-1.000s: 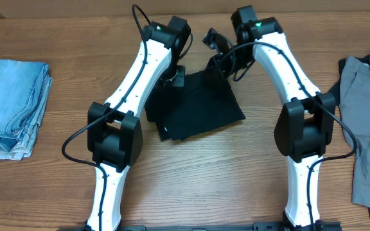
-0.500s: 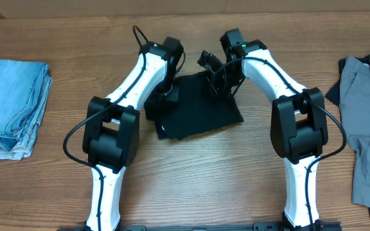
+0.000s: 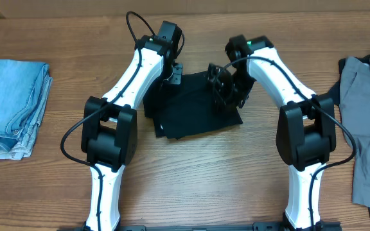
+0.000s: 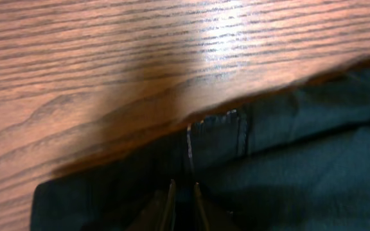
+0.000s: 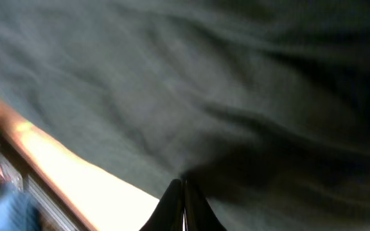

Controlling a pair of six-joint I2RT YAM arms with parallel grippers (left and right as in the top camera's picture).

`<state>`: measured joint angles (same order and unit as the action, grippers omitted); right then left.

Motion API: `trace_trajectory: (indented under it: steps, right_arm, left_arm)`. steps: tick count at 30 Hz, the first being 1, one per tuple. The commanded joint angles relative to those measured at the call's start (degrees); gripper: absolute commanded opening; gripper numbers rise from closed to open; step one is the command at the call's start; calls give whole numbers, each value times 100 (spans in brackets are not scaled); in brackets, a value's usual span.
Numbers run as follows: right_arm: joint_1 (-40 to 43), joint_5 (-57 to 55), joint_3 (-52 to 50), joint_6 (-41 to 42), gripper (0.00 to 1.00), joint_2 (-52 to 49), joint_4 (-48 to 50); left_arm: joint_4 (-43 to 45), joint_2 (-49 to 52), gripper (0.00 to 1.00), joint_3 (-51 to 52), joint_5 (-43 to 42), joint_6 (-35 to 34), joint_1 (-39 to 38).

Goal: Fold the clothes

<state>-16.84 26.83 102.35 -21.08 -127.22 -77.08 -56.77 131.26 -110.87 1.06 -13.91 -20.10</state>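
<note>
Though shut earlier — left gripper [image 4: 184,187] jaws slightly apart over black shirt [image 4: 300,160].

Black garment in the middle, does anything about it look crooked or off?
Yes. The black garment lies skewed to the table edge, and a lower layer pokes out at its near left corner, so the folded edges don't line up.

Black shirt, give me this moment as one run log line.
black shirt: partly folded | left gripper: barely apart at shirt's edge, grip unclear | right gripper: shut, empty over shirt | jeans: folded, left side
</note>
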Motion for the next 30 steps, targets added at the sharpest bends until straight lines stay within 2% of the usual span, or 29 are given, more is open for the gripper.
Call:
trace_trajectory:
  steps: [1, 3, 5, 7, 9, 10, 12, 13, 14, 15, 17, 18, 19, 21, 24, 27, 30]
  right_arm:
    - [57, -70, -619, -7, 4, 105, 638]
    - [57, -15, -688, 11, 4, 111, 800]
    - [57, 195, -396, 11, 4, 111, 555]
    - [74, 354, 273, 13, 4, 133, 37]
    - [136, 315, 1019, 214, 4, 153, -546]
    - [249, 260, 1515, 372, 4, 160, -925]
    - [592, 2, 2120, 636, 9, 175, -1366]
    - [804, -282, 2251, 807, 11, 186, -1443]
    - [1016, -570, 2293, 975, 15, 186, -1462]
    - [1370, -944, 2293, 1091, 31, 186, -1464]
    - [2013, -1193, 2293, 1086, 63, 186, -1434]
    - [2361, -1248, 2286, 1088, 85, 184, -1357]
    - [2645, -1244, 2277, 1088, 100, 184, -1226]
    - [3178, -1241, 2253, 1119, 100, 184, -951]
    - [3716, -1241, 2249, 1134, 100, 184, -807]
    - [4022, -1244, 2249, 1132, 100, 184, -785]
    - [4109, -1248, 2249, 1128, 100, 184, -761]
  left_arm:
    - [166, -11, 14, 197, -46, 68, 26]
    - [225, -13, 10, 153, -48, 199, 26]
    - [-136, -20, 4, -455, -46, 216, 31]
    - [-754, -20, 5, -1556, -46, 216, 33]
    - [-1370, -20, 10, -2702, -42, 210, 42]
    - [-1711, -20, 17, -3191, -46, 94, 90]
    - [-2371, -20, 40, -3654, -114, -365, 280]
    - [-2555, -20, 60, -3657, -249, -437, 374]
    - [-2741, -11, 76, -3641, -525, -435, 503]
    - [-2907, -11, 97, -3571, -1001, -385, 708]
    - [-3117, 0, 100, -3510, -2103, 66, 1047]
    - [-3230, 0, 100, -3451, -2603, 295, 1187]
    - [-3348, 0, 100, -3324, -2798, 367, 1311]
    - [-3351, 7, 100, -2865, -2806, 382, 1410]
    - [-3084, 33, 100, -1803, -3228, 857, 1405]
    - [-2426, 33, 100, -693, -3217, 1043, 1451]
    - [-1858, 33, 100, -61, -3211, 1099, 1434]
